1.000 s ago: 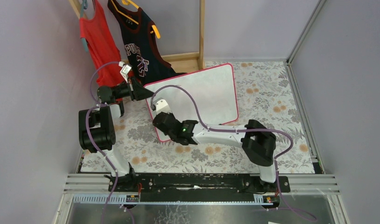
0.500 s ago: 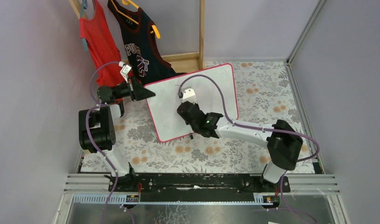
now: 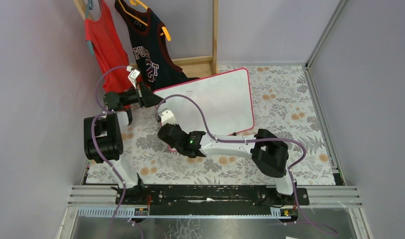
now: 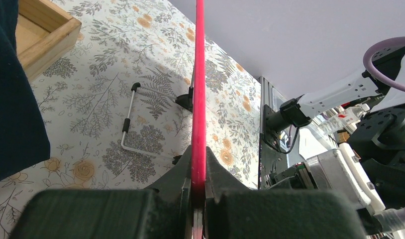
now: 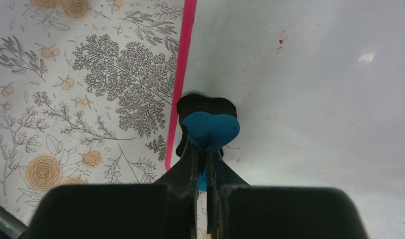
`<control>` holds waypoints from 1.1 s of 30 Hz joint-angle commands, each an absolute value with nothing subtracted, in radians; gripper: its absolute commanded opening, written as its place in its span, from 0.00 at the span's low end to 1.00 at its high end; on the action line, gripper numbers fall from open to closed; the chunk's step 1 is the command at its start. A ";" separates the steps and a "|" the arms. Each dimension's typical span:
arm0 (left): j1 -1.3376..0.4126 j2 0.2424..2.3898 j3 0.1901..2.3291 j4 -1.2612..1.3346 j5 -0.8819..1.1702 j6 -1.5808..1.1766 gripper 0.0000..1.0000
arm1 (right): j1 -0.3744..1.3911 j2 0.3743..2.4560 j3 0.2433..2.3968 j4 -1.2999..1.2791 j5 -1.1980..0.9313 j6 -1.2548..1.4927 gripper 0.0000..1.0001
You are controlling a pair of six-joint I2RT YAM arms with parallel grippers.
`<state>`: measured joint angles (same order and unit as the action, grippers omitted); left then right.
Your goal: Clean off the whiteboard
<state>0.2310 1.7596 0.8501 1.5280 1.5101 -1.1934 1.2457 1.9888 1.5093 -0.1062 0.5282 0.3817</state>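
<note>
The only lettering that could be made out stood on the dark jersey (image 3: pixel 150 52) hanging just beyond the left gripper (image 3: pixel 158 99): white block letters beginning "PU", the rest lost in the folds, above a large white numeral too creased to read. The whiteboard (image 5: pixel 315 74) ahead of the right gripper (image 5: pixel 203 149) bore only red flecks, no legible word.

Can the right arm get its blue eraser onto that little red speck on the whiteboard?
Probably yes: the right tool holds the eraser at the whiteboard edge, and only bare board lies between it and the red speck.
</note>
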 commanded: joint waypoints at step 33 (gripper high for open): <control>0.210 1.709 0.838 1.603 1.591 -1.247 0.00 | 1.125 1.996 1.819 -0.206 0.564 0.222 0.00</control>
